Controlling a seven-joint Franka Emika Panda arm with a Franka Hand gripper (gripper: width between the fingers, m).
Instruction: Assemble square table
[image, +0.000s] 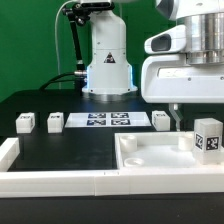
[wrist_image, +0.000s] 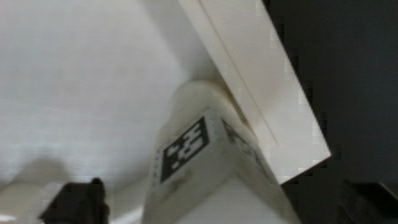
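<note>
The white square panel (image: 150, 155) lies rim-up at the front of the exterior view's right. One tagged white leg (image: 207, 137) stands upright in its near right corner. In the wrist view this leg (wrist_image: 210, 140) rises beside the panel's rim (wrist_image: 267, 80). My gripper (image: 198, 118) hangs over that leg. Its dark fingers (wrist_image: 75, 200) stand wide apart on either side of the leg without touching it, so the gripper (wrist_image: 214, 208) is open. Three more legs stand on the black table: two at the left (image: 25, 122), (image: 55, 123) and one (image: 161, 120) behind the panel.
The marker board (image: 103, 121) lies flat between the loose legs. A long white L-shaped rail (image: 40, 180) runs along the front and up the left edge. The robot's base (image: 107, 60) stands at the back middle.
</note>
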